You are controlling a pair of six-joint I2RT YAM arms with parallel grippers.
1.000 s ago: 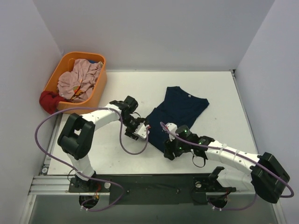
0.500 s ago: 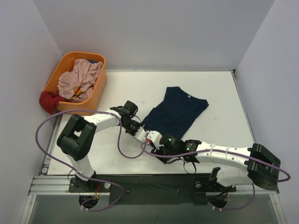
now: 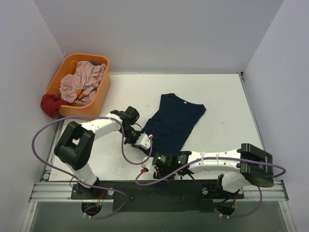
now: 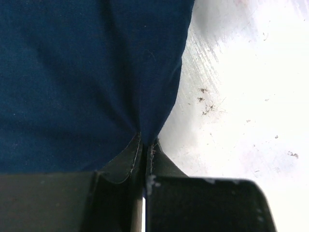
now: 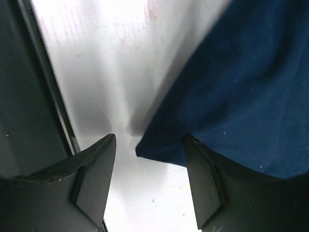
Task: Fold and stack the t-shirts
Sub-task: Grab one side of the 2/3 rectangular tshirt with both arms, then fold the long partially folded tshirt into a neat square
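A navy t-shirt (image 3: 175, 120) lies spread on the white table (image 3: 227, 106). My left gripper (image 3: 145, 140) is at its near left edge. In the left wrist view that gripper (image 4: 146, 138) is shut on a pinch of the navy t-shirt (image 4: 72, 72), which puckers up into the fingertips. My right gripper (image 3: 159, 165) sits low at the shirt's near hem. In the right wrist view it (image 5: 150, 141) stands open, with a corner of the navy t-shirt (image 5: 251, 87) lying between its fingers.
An orange basket (image 3: 102, 92) at the back left holds several crumpled pinkish t-shirts (image 3: 82, 82). A red cloth (image 3: 50, 104) hangs outside its near wall. The table's near edge and a dark rail (image 5: 29, 96) lie just in front of the right gripper.
The left gripper has shut on the shirt's edge, and the shirt has slid left. The right arm has swung left and nearer, down to the shirt's near corner.
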